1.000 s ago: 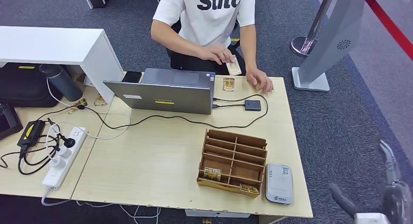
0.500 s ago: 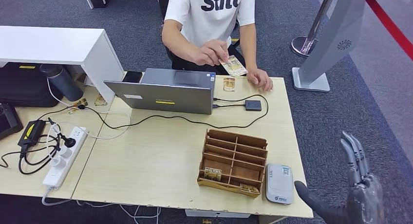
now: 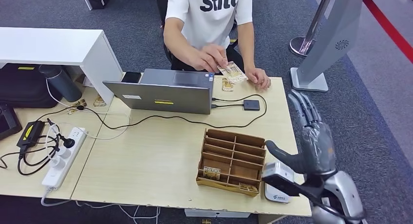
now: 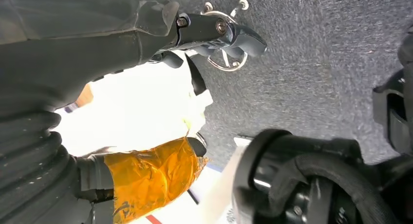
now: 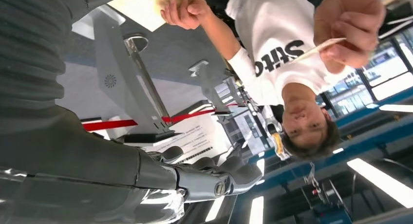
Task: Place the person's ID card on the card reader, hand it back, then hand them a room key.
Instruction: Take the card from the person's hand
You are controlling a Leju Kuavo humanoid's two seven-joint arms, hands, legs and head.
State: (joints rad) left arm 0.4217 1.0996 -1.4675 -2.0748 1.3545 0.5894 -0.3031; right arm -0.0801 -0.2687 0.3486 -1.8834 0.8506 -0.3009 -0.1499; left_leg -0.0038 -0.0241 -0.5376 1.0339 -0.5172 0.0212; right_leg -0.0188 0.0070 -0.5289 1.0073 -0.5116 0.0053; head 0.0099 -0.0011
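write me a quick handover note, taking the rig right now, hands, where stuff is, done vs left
Right hand: raised past the table's right edge, fingers apart, holding nothing.
Left hand: hanging low over the carpet, fingers open, apparently holding nothing; hard to tell.
ID card: held out by the person's hand over the table's far edge, to the right of the laptop.
Card reader: near right corner, beside the wooden organiser, which has cards in its front slots.
Done: nothing yet.
Left: take the card, lay it on the reader, hand it back, hand over a room key.
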